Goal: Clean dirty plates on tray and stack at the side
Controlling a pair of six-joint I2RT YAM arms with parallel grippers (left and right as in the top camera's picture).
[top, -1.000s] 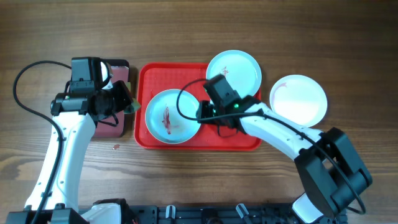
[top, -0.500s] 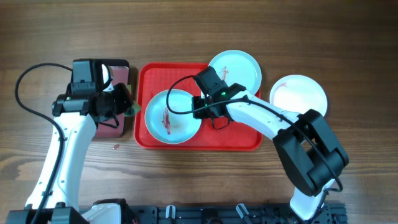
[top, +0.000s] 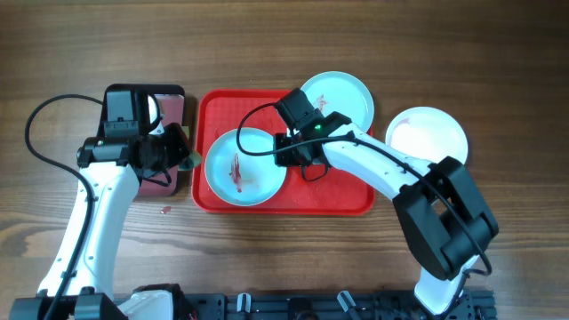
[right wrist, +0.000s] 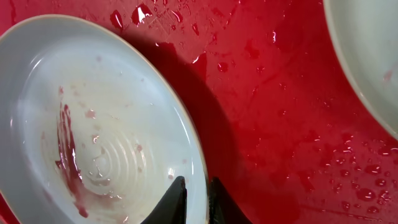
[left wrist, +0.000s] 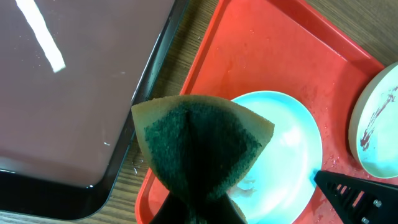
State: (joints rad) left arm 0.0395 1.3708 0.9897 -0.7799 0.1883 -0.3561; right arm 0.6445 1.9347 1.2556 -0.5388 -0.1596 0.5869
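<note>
Smeared turquoise plate: right gripper has closed onto its rim; left gripper clamps sponge.

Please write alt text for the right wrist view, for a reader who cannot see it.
The right tool grips the rim of a pale turquoise plate with a dark red smear. It lies on a wet red tray; a second plate shows at upper right.

bright, even light (soft shadows); white glare streak on maroon tray.
</note>
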